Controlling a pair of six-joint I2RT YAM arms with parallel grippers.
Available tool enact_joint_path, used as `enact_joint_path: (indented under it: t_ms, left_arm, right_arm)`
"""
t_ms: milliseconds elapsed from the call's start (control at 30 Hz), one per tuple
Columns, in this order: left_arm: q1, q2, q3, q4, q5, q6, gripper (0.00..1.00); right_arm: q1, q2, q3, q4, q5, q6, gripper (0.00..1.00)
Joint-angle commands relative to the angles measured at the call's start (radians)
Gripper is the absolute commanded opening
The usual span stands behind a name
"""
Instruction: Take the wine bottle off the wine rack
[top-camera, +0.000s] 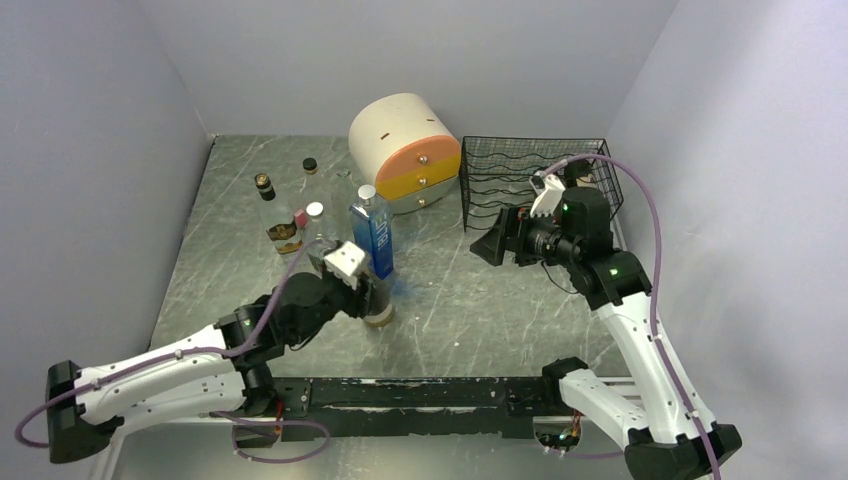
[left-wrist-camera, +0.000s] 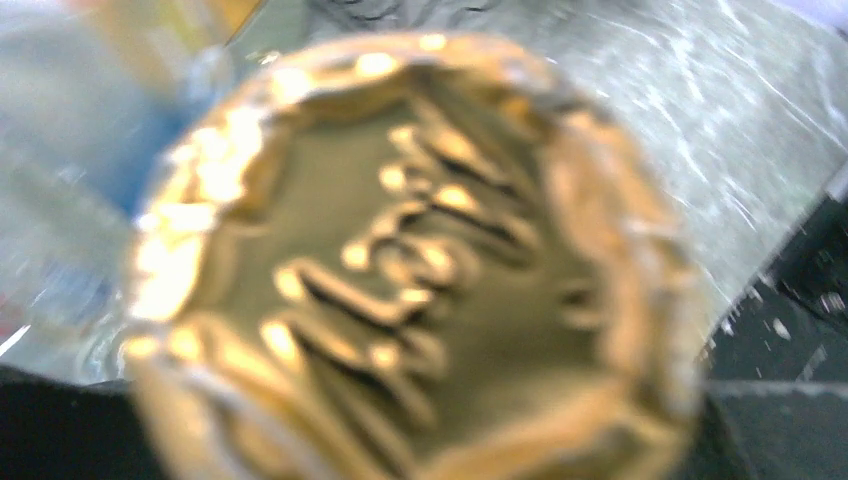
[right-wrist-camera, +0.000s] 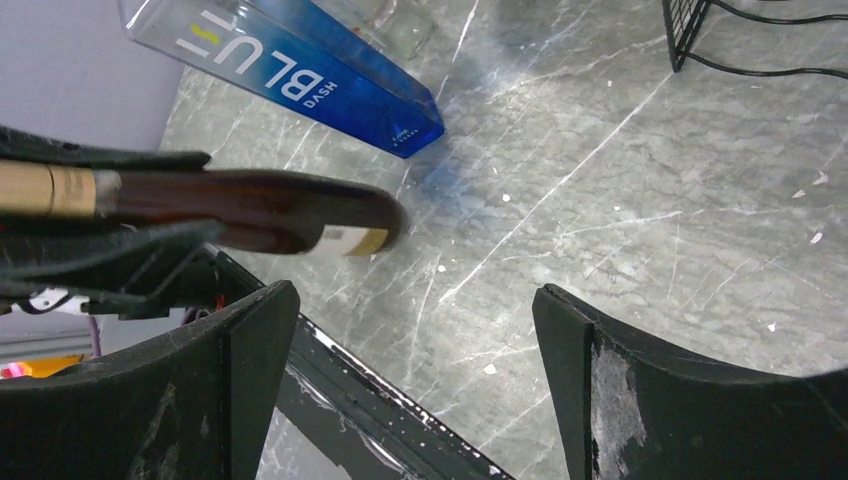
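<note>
The wine bottle (top-camera: 379, 305), dark brown glass with a gold foil top, is held upright left of centre above the table, away from the wine rack (top-camera: 530, 170). My left gripper (top-camera: 362, 290) is shut on its neck. The foil cap (left-wrist-camera: 410, 270) fills the left wrist view, blurred. The right wrist view shows the wine bottle (right-wrist-camera: 260, 210) between the left gripper's black fingers (right-wrist-camera: 100, 255). My right gripper (top-camera: 487, 245) hangs open and empty in front of the black wire rack. Nothing lies between its fingers in the right wrist view (right-wrist-camera: 415, 300), and a corner of the rack (right-wrist-camera: 685, 30) shows.
A blue square bottle (top-camera: 373, 235) (right-wrist-camera: 300, 75) stands just behind the wine bottle. Three more bottles (top-camera: 275, 215) cluster at the left. A cream-and-orange round drawer unit (top-camera: 405, 150) sits beside the rack. A black rail (top-camera: 420, 392) runs along the near table edge.
</note>
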Motion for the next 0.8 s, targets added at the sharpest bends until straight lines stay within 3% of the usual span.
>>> enact_joint_path:
  t_ms: [0, 167, 333, 433, 667, 767]
  left_arm:
    - [0.103, -0.069, 0.043, -0.054, -0.259, -0.195, 0.07]
    - [0.212, -0.046, 0.05, -0.033, -0.276, -0.199, 0.07]
    - [0.311, 0.014, 0.029, 0.139, -0.307, -0.167, 0.07]
    - [0.375, 0.051, 0.02, 0.249, -0.253, -0.136, 0.07]
    - [0.401, 0.107, 0.013, 0.393, -0.177, -0.06, 0.07]
    - [0.4, 0.12, 0.027, 0.38, -0.109, -0.036, 0.07]
  right_arm:
    - [0.003, 0.016, -0.012, 0.044, 0.011, -0.014, 0.92]
    - [0.003, 0.018, -0.034, 0.06, 0.012, -0.008, 0.92]
    - [0.003, 0.019, -0.045, 0.067, 0.014, -0.002, 0.92]
    - [0.004, 0.014, -0.046, 0.056, 0.026, -0.004, 0.92]
    - [0.004, -0.01, -0.046, 0.033, 0.063, -0.016, 0.92]
    - [0.003, -0.008, -0.075, 0.045, 0.061, -0.013, 0.92]
